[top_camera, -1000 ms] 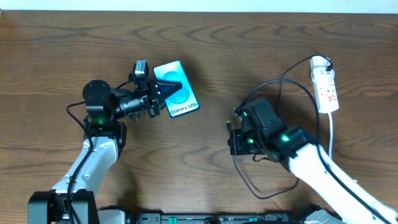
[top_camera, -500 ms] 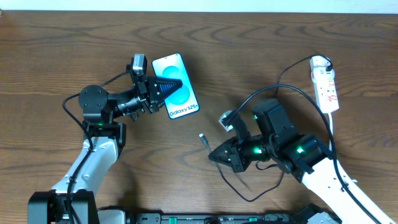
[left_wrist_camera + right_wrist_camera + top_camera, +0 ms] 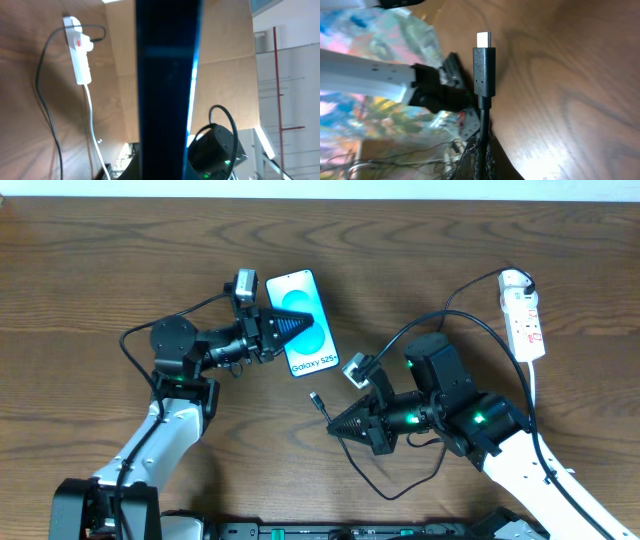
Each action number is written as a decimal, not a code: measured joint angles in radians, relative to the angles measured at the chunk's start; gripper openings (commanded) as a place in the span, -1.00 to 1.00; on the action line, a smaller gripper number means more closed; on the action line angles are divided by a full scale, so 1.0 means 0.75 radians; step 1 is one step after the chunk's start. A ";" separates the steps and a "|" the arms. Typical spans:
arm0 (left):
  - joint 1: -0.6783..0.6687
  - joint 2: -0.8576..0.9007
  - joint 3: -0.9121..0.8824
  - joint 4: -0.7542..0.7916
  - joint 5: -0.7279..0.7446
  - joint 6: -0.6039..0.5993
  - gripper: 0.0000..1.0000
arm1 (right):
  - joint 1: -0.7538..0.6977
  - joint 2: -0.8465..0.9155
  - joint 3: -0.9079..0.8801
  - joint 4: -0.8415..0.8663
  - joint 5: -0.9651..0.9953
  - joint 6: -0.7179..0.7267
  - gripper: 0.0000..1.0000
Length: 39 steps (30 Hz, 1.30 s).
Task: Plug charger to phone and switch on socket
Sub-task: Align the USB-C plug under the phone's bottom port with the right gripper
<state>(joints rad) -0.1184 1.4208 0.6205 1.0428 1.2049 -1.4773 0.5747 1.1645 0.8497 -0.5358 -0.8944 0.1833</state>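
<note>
The phone (image 3: 305, 323) with its cyan "Galaxy S25" screen is held off the table by my left gripper (image 3: 285, 323), which is shut on it. In the left wrist view it fills the middle as a dark edge-on slab (image 3: 167, 85). My right gripper (image 3: 335, 426) is shut on the black charger cable (image 3: 405, 475) just behind its small plug tip (image 3: 317, 399). The tip sticks out below the phone's lower end. In the right wrist view the plug tip (image 3: 483, 65) points up from my fingers (image 3: 484, 150). The white socket (image 3: 522, 315) lies at the far right.
The charger cable loops from my right arm up to the socket's far end (image 3: 470, 295) and also curls along the table's front. The socket's white cord (image 3: 533, 400) runs down the right side. The socket also shows in the left wrist view (image 3: 79, 50).
My left gripper carried the phone up and to the right. My right gripper lifted the charger tip and swung it left toward the phone's lower end.
</note>
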 measured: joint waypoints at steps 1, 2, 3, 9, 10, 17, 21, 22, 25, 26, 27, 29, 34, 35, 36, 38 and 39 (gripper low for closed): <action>-0.001 0.002 0.000 -0.001 -0.010 0.020 -0.85 | 0.000 -0.001 0.000 -0.002 0.034 -0.002 -0.98; -0.002 0.002 0.000 -0.001 -0.021 0.037 -0.86 | 0.000 -0.001 0.000 -0.001 0.045 -0.002 -0.98; -0.002 0.002 0.000 -0.001 -0.036 0.053 -0.86 | 0.000 -0.004 0.000 0.001 0.072 -0.001 -0.99; -0.002 0.002 0.000 -0.004 -0.109 0.093 -0.85 | 0.000 -0.086 0.000 0.007 0.203 0.011 -0.98; -0.002 0.002 0.000 -0.004 -0.117 0.096 -0.86 | 0.000 -0.106 0.000 0.013 0.217 0.014 -0.98; -0.002 0.002 0.000 -0.004 -0.140 0.111 -0.86 | 0.000 -0.140 0.000 0.040 0.262 0.038 -0.98; -0.004 0.002 0.000 -0.004 -0.141 0.111 -0.86 | 0.000 -0.129 0.000 0.062 0.268 0.049 -0.98; -0.007 0.002 0.000 -0.004 -0.142 0.111 -0.86 | 0.000 -0.124 0.000 0.067 0.270 0.049 -0.98; -0.022 0.002 0.000 -0.004 -0.148 0.111 -0.85 | 0.000 -0.113 0.000 0.072 0.273 0.058 -0.98; -0.027 0.002 0.001 -0.004 -0.149 0.111 -0.86 | 0.000 -0.111 0.000 0.073 0.275 0.064 -0.98; -0.031 0.002 0.000 -0.004 -0.149 0.111 -0.85 | 0.000 -0.110 0.000 0.074 0.276 0.067 -0.98; -0.038 0.002 0.000 -0.004 -0.149 0.111 -0.86 | 0.000 -0.109 0.000 0.079 0.278 0.074 -0.98; -0.038 0.002 0.000 -0.004 -0.149 0.111 -0.85 | 0.000 -0.109 0.000 0.093 0.281 0.108 -0.98; -0.038 0.002 0.001 -0.004 -0.149 0.111 -0.86 | 0.000 -0.109 0.000 0.095 0.281 0.114 -0.97; -0.038 0.002 0.000 -0.004 -0.149 0.111 -0.85 | 0.000 -0.109 0.000 0.097 0.281 0.120 -0.98; -0.038 0.002 0.000 -0.004 -0.149 0.111 -0.86 | 0.000 -0.109 0.000 0.099 0.281 0.132 -0.98; -0.038 0.002 0.000 -0.004 -0.149 0.111 -0.86 | 0.000 -0.109 0.000 0.101 0.281 0.139 -0.98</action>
<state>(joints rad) -0.1471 1.4223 0.6205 1.0401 1.0931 -1.3937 0.5747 1.0828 0.8497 -0.4599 -0.6834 0.2874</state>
